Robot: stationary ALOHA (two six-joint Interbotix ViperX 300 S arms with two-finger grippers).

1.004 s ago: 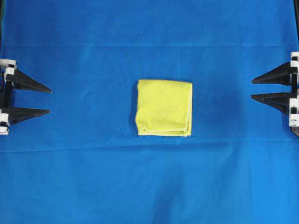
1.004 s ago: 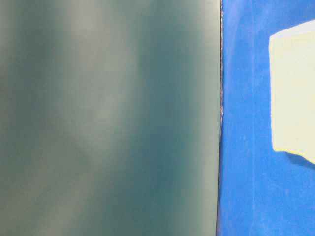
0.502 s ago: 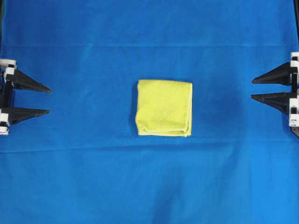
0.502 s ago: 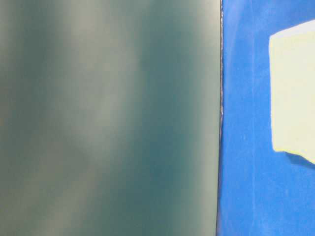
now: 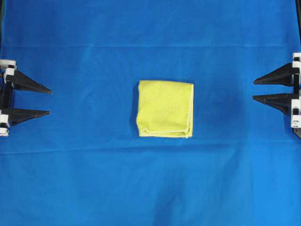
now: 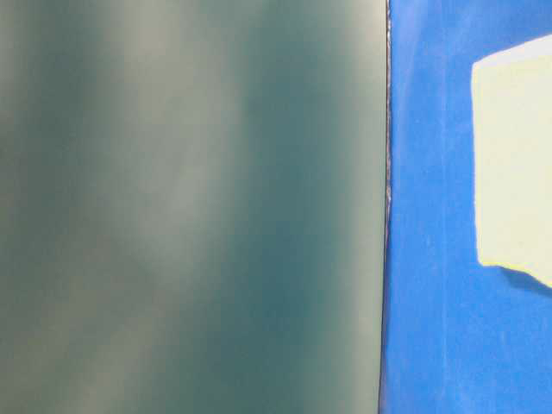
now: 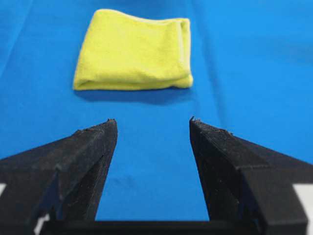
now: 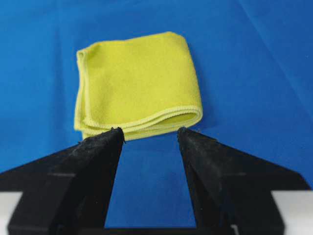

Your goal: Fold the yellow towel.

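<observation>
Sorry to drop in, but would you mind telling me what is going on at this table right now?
Nothing is being handled. The yellow towel lies folded into a compact square in the middle of the blue cloth. The left gripper and the right gripper sit at opposite edges, both open and empty, well clear of the towel.

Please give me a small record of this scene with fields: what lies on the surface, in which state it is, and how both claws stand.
surface: large blue cloth covering the whole work area
object: square yellow-green microfibre towel with a paler stitched hem
towel state: folded into a compact square with layered edges, lying flat near the middle
left claw: open, holding nothing, apart from the towel
right claw: open, holding nothing, apart from the towel
table-level view: mostly blurred grey-green; only part of the towel shows
</observation>
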